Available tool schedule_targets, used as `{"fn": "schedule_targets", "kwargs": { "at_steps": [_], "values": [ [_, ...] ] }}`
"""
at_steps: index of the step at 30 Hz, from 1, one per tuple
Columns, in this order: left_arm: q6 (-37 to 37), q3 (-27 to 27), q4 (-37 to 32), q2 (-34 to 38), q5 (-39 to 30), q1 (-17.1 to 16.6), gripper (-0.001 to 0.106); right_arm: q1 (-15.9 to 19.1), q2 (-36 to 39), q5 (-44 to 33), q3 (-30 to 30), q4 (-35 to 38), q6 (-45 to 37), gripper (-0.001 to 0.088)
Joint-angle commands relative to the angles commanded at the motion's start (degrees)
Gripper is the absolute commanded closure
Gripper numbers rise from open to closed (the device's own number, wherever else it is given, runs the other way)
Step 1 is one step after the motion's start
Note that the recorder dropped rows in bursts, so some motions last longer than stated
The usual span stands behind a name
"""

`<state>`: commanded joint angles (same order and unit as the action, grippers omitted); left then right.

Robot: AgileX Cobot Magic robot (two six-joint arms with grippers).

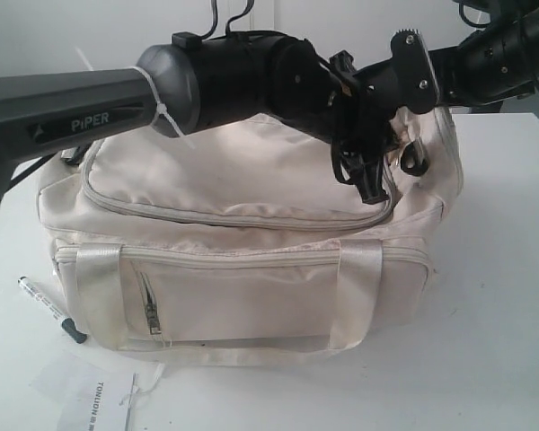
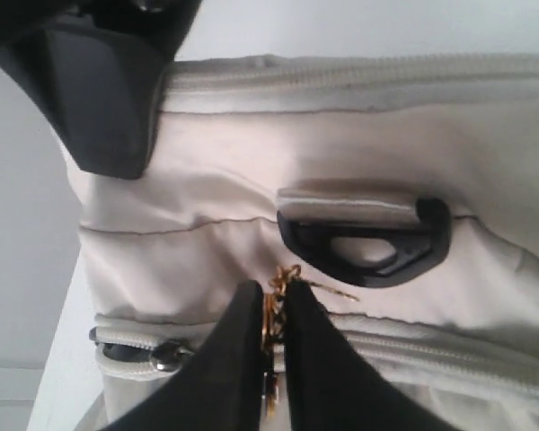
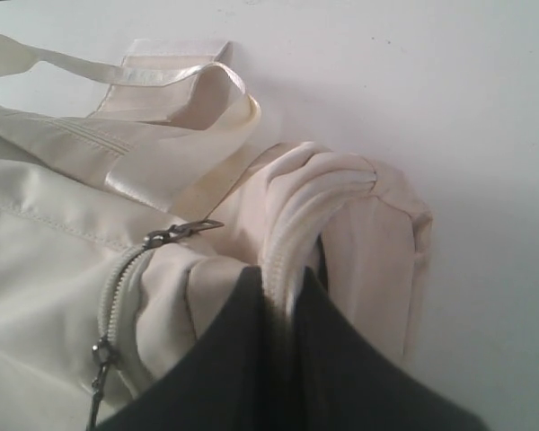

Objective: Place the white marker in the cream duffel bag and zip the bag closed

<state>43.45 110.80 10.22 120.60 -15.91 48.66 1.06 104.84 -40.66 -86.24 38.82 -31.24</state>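
Zero steps done, I reckon: white marker (image 1: 43,303) lies on the table (image 1: 485,314) beside the cream duffel bag (image 1: 234,180), left end effector (image 2: 274,298) pinched shut on nothing, right end effector (image 3: 284,274) clamping a fold of the bag's end.

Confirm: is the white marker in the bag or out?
Out. The white marker lies on the table, just left of the cream duffel bag in the exterior view.
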Motion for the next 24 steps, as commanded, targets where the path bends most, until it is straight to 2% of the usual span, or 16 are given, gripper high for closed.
{"fn": "schedule_targets", "kwargs": {
  "at_steps": [9, 24],
  "values": [
    [-0.41, 0.00, 2.43, -0.21, 2.51, 1.36, 0.105, 0.00, 0.00, 0.00, 0.00, 0.00, 0.00, 0.0868],
    [-3.94, 0.00, 2.96, -1.92, 0.42, 1.71, 0.105, 0.00, 0.00, -0.10, 0.00, 0.00, 1.40, 0.0868]
  ]
}}
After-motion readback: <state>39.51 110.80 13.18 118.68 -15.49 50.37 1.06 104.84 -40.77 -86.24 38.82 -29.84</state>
